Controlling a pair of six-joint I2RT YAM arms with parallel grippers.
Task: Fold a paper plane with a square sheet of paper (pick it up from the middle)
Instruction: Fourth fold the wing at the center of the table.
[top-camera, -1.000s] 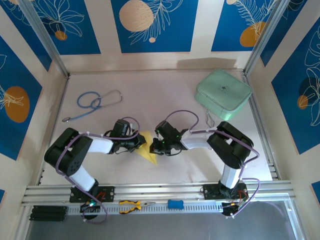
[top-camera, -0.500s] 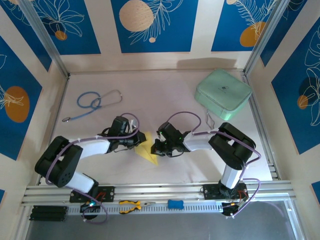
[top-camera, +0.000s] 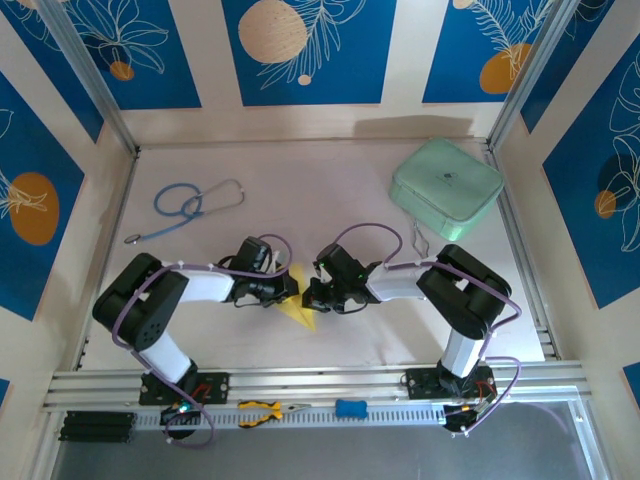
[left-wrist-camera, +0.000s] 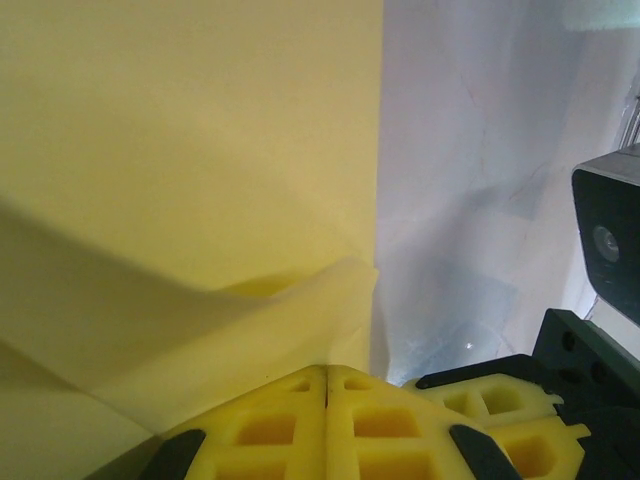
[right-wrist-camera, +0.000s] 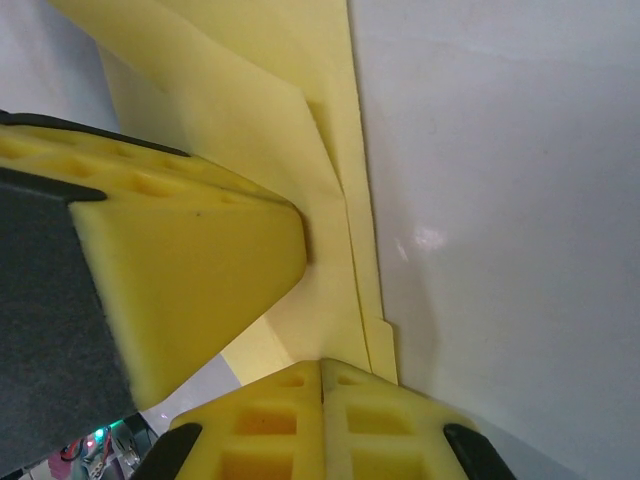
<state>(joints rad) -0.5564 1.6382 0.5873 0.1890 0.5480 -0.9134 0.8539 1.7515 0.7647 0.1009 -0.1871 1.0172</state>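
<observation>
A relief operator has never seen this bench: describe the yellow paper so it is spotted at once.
Start at the middle of the pale table. The folded pale-yellow paper lies there, between the left gripper and the right gripper. It is the only thin, sharp-tipped yellow sheet; the mint-green case and blue stethoscope sit farther back.

Pale-yellow folded paper sheet (top-camera: 299, 311), plain. Mint-green rounded case (top-camera: 446, 187). Blue-tubed stethoscope (top-camera: 188, 206). Yellow-handled pliers (top-camera: 258, 411). Deep-blue wall panels (top-camera: 330, 70) with white leaf lines and orange and tan discs. Off-white table (top-camera: 330, 190).
</observation>
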